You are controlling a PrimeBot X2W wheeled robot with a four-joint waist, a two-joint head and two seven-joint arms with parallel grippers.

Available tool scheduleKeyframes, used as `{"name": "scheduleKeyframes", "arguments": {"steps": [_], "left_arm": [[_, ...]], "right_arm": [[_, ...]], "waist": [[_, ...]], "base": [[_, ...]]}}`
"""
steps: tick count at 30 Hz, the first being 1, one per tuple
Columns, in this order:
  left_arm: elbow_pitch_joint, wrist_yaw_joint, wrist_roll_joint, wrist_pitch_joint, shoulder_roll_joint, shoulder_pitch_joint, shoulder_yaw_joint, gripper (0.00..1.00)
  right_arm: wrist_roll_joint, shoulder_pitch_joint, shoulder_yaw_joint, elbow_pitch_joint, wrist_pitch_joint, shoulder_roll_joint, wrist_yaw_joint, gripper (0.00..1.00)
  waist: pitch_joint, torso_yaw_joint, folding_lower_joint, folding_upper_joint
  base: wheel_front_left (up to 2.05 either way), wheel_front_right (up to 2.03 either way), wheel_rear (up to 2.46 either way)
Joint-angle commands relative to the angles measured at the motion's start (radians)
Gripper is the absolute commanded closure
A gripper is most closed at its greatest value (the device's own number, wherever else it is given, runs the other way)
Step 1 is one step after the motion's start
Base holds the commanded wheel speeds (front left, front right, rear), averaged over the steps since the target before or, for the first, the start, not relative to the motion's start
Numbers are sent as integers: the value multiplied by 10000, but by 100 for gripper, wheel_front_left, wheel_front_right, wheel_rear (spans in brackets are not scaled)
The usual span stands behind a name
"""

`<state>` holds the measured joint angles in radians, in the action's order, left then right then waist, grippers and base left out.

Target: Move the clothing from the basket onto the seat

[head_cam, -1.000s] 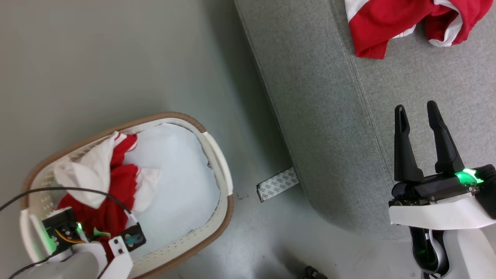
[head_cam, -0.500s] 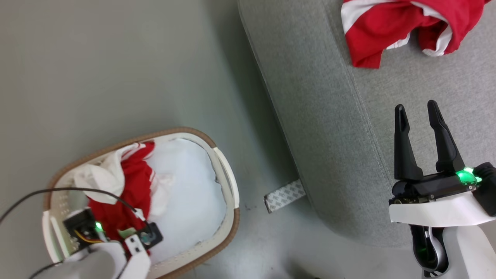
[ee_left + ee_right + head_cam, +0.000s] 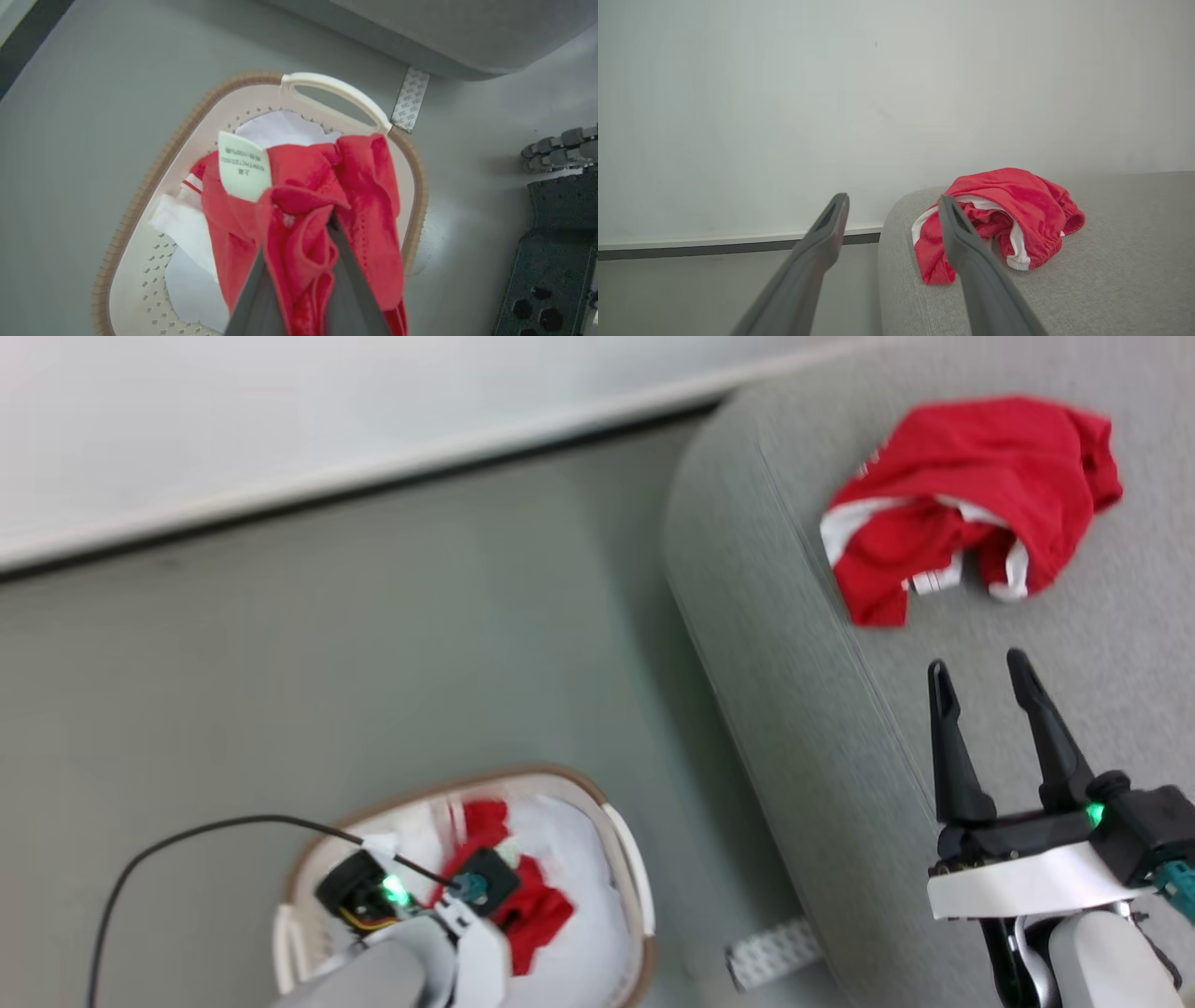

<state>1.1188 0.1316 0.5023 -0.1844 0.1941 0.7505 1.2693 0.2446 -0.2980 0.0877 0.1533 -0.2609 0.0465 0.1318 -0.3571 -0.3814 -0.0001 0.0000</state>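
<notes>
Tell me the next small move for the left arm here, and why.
Probably raise the left gripper a little higher before carrying anything across. It is shut on a red garment bunched between its fingers above the basket, and some fabric seems to trail down inside, so it may not clear the rim. The seat, with another red piece on it, lies to the robot's right.

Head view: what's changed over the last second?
The camera tilted up. The left hand, low in the basket before, now holds a red garment bunched between its fingers, lifted over the basket. Unchanged: right hand open above the seat, other red garment lying on it.
</notes>
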Motion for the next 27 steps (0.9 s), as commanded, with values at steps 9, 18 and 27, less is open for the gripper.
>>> {"name": "scheduleKeyframes", "arguments": {"steps": [9, 18, 27], "left_arm": [[-1017, -9, 2120, -647, -386, -506, -662, 100], [-2563, -126, 2577, -810, -173, -307, -1836, 100], [-5419, -600, 2184, -801, 670, -67, -3252, 100]], "right_arm": [[-472, 496, -38, 505, -22, 34, -22, 0], [-415, 828, 31, 634, -22, 33, -22, 0], [-188, 955, 377, 751, -22, 29, -22, 0]], "waist": [[2324, 1642, 1, 0], [2962, 2366, 1, 0], [3183, 2770, 1, 0]], "base": [[0, 0, 0], [0, 0, 0], [0, 0, 0]]}}
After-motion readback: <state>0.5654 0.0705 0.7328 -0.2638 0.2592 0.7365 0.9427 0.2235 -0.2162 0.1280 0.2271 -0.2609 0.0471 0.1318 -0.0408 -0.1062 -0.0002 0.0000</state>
